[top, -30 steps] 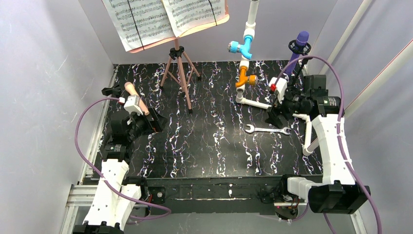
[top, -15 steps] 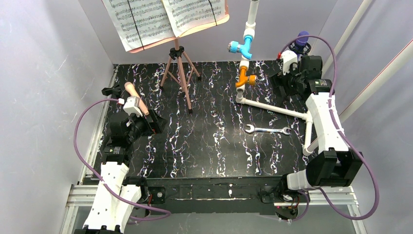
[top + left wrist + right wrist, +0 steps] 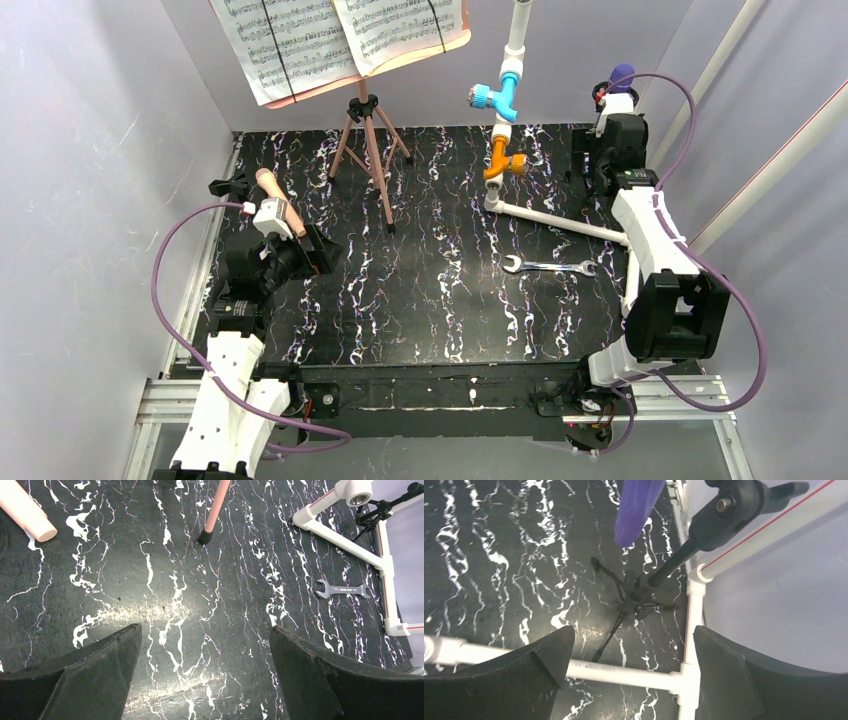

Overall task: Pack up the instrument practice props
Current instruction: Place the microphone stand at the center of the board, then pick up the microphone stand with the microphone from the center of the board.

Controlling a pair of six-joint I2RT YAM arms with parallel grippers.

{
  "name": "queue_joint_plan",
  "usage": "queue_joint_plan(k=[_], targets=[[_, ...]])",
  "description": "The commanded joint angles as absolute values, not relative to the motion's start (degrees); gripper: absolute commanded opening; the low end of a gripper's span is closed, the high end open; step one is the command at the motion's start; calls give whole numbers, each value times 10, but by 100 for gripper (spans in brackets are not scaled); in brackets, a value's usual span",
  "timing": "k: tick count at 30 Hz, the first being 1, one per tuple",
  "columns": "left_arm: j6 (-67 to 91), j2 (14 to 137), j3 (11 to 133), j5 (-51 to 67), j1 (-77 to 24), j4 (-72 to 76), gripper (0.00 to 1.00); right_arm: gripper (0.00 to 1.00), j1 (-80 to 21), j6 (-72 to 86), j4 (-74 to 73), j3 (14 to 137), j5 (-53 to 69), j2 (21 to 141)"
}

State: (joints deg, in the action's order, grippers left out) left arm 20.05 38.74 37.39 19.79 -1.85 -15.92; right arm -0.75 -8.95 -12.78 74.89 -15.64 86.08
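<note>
**Student:** What lies nearest the arm bases, over the black, white-veined marble-pattern table (image 3: 430,320)?

**Instructor:** The left gripper (image 3: 205,628), jaws spread wide with nothing between them, above bare tabletop on the left side. Just beyond it is the peach cylindrical toy microphone (image 3: 268,185), tilted at a black clip-style mic holder (image 3: 228,186) by the left edge. Its round handle end appears at the upper left of the left wrist view.

**Student:** And mid-table?

**Instructor:** A silver double-ended open wrench (image 3: 548,267) lies flat, right of centre. Behind it runs a white plastic pipe frame (image 3: 555,220), which rises at the rear through an orange valve (image 3: 497,160) to a blue valve (image 3: 495,97).

**Student:** Where is the music stand?

**Instructor:** At the rear, left of centre. The salmon-pink tripod legs (image 3: 368,150) stand upright on the table, and one dark-tipped foot shows in the left wrist view. Above them the salmon-pink music rest (image 3: 452,42) carries white printed music sheets (image 3: 300,40), crossed by two dark bands.

**Student:** And the farthest corner?

**Instructor:** The right arm (image 3: 655,240) reaches into the far right corner. The right gripper (image 3: 633,630) has its jaws likewise spread and empty. The lower end of the purple toy microphone (image 3: 636,505) shows ahead of the gap, untouched. That microphone sits tilted in a second black mic holder (image 3: 729,510), whose thin tripod stands on the table just beside the white pipe.
</note>
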Motion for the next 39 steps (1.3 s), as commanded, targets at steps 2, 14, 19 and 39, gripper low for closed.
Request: queue_joint_plan(k=[2,14,19,39], targets=[[196,388,384,192,-19,-168,98,98,-5,-64,49,713,-236,877],[192,393,386,189,-19,-171,98,83,43,-11,177,713,-155,948],[192,393,386,189,-18,-172,98,64,54,-4,197,720,-92,963],[190,393,388,189,-16,-173,98,1,93,-30,237,725,19,973]])
